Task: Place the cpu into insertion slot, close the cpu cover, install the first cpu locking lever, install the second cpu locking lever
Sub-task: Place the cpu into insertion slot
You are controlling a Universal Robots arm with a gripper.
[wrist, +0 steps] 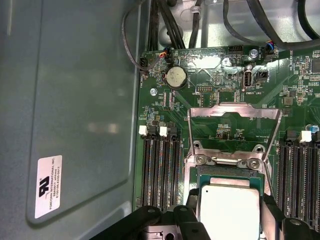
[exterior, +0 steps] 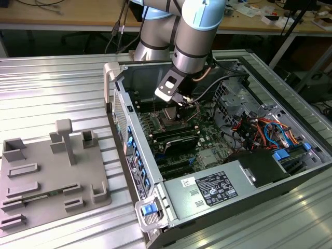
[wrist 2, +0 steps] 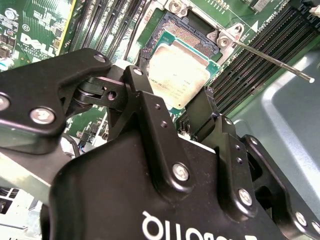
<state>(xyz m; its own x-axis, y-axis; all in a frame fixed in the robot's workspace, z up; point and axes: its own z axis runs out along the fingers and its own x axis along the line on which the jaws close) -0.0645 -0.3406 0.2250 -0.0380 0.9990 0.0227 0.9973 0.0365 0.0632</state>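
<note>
My gripper (exterior: 179, 100) reaches down into the open computer case over the motherboard. In both wrist views its black fingers (wrist 2: 150, 105) sit against opposite edges of the cpu (wrist 2: 179, 75), a silver square chip, and the gripper (wrist 2: 172, 89) is shut on it. The cpu (wrist: 230, 210) hangs slightly tilted just over the insertion slot (wrist 2: 187, 31), whose dark pin field (wrist: 227, 173) shows past the chip's far edge. The cpu cover (wrist: 235, 110), a silver frame, stands swung open beyond the slot. One thin locking lever (wrist 2: 270, 60) sticks out free beside the slot.
Black memory slots (wrist: 157, 170) flank the socket on both sides. Cables (exterior: 259, 129) and drive bays crowd the exterior view's right of the case. The case wall (wrist: 75, 100) rises close by. A grey fixture plate (exterior: 52, 171) lies on the table at the exterior view's left.
</note>
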